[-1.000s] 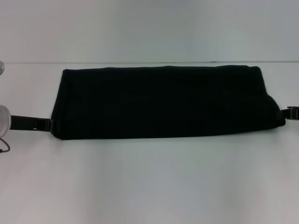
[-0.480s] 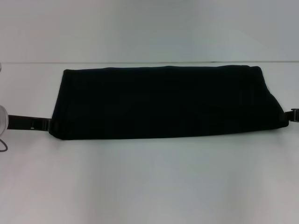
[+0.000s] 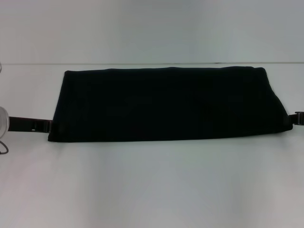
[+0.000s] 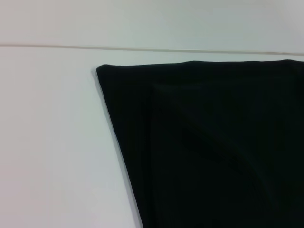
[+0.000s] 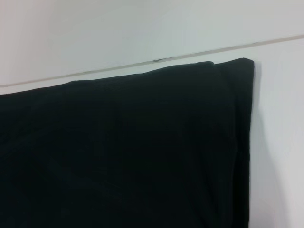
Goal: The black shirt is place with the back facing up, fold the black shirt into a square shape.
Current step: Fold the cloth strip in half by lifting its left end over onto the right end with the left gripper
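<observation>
Two grippers of mine sit at the ends of the black shirt (image 3: 166, 104), and both are low at the level of the table (image 3: 152, 190). My left gripper (image 3: 46, 125) is at the near left corner of the cloth, my right gripper (image 3: 297, 118) at the near right corner. Only a small part of each shows beside the cloth; the left is slightly open and the right is shut, but I cannot tell if they hold the hem.

I see the shirt lying flat on the white table as a long band, wide from left to right and short from near to far. Its far edge runs close to the seam between two white table panels. No lettering is visible, only plain black. In the left wrist view one layer lies over another with a slanted edge, so I judge the sleeves and sides are already folded in and the band must now be folded across its length to make a square.

Such cloth is light, soft and limp. It will sag and drag on the table, and the layers can slip apart when lifted. I think the best hold is at the corners of one short end, pinching all layers together, and then carrying that end over to the other.
</observation>
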Robot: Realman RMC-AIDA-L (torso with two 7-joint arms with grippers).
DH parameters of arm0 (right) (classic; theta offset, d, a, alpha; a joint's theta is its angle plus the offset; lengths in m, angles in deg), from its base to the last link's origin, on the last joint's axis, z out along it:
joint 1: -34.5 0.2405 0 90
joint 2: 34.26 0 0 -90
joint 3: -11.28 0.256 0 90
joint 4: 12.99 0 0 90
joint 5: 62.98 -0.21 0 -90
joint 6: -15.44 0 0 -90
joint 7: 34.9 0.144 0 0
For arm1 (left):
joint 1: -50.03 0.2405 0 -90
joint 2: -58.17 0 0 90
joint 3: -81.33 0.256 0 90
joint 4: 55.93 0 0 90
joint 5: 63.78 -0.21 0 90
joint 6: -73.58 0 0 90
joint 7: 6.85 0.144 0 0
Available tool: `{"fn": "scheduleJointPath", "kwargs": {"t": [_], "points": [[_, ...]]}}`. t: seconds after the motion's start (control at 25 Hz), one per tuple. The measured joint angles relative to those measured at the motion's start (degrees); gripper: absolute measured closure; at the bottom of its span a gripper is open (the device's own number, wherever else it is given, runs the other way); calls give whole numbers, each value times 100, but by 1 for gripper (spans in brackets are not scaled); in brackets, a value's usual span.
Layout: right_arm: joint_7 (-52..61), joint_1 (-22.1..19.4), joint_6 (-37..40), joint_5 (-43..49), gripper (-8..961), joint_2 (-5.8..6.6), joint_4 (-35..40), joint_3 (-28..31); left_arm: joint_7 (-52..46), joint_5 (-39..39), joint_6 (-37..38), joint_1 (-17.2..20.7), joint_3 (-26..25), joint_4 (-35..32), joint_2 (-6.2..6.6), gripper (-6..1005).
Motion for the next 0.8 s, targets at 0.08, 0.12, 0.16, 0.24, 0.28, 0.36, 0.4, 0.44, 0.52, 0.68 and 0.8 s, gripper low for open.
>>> {"fn": "scheduleJointPath", "kwargs": {"t": [0.08,0.12,0.16,0.24,0.28,0.36,0.4,0.44,0.52,0.68,0.8], "points": [[-1,0,1,-2,941,0,-1,0,0,-7,-7,1,7,18,-4,811],[-1,0,1,-2,941,0,-2,0,0,-8,-18,3,8,27,-6,786],[-2,0,1,-3,941,0,-3,0,-2,-8,-52,6,4,29,-9,761],[-2,0,1,-4,941,0,-4,0,-2,-8,-52,6,4,29,-9,711],[-1,0,1,-5,941,0,-5,0,-24,-8,-122,13,-1,33,-13,686],[-2,0,1,-6,942,-1,-9,0,-28,-8,-121,16,-2,35,-13,600],[-2,0,1,-6,942,0,-11,0,-33,-9,-112,19,-2,35,-12,557],[-2,0,2,-7,942,0,-13,0,-38,-10,-101,20,-3,36,-11,514],[-2,0,3,-7,942,0,-14,0,-54,-24,-70,21,-3,38,-7,451],[-2,0,3,-7,942,0,-15,0,-120,-110,84,21,-3,30,-5,369],[-2,4,2,-7,942,0,-10,0,-127,-131,211,21,-2,18,-2,351]]}}
